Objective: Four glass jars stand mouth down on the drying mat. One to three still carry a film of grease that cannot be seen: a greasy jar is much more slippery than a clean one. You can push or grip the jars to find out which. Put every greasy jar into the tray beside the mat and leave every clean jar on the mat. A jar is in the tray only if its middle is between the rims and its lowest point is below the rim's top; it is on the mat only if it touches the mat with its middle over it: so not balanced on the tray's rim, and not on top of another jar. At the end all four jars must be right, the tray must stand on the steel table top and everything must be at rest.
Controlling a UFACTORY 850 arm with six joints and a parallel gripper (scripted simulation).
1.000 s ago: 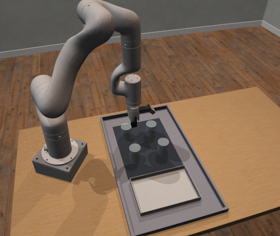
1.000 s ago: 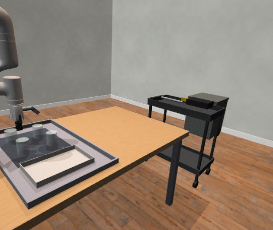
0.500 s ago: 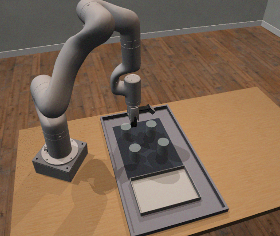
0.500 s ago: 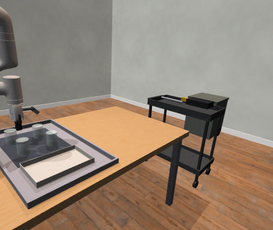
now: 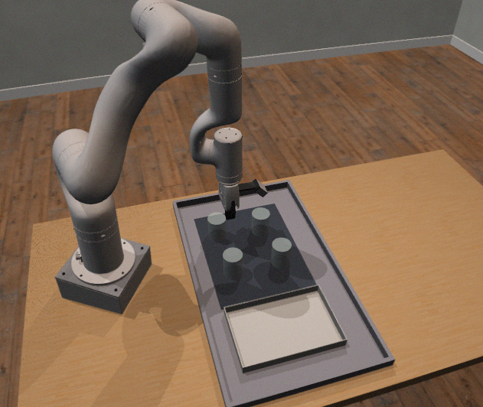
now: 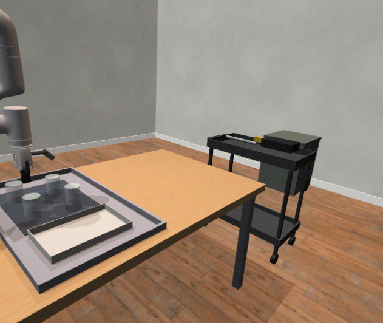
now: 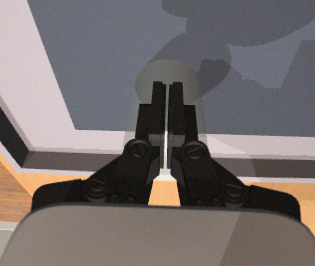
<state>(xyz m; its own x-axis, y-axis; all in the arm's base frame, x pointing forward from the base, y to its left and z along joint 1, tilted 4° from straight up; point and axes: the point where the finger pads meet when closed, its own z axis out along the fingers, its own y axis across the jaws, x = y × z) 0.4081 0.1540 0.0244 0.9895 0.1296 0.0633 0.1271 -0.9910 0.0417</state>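
Observation:
Four clear glass jars stand mouth down on the dark drying mat (image 5: 208, 258) (image 6: 87, 201) (image 7: 105, 60). They are the back left jar (image 5: 216, 223) (image 6: 13, 189) (image 7: 145, 82), the back right jar (image 5: 259, 219) (image 6: 52, 182), the front left jar (image 5: 233, 260) (image 6: 31, 204) and the front right jar (image 5: 281, 251) (image 6: 71, 192). My gripper (image 5: 230, 214) (image 6: 25, 178) (image 7: 167, 101) is shut and empty. Its tips are low, close against the upper side of the back left jar, between the two back jars. The white tray (image 5: 285, 295) (image 6: 80, 243) in front of the mat is empty.
The mat and tray lie on the rimmed grey steel top (image 5: 355, 323) (image 6: 142, 220) on a wooden table. The arm's base (image 5: 101, 271) stands left of it. A black cart (image 6: 261, 149) stands off to the right on the floor.

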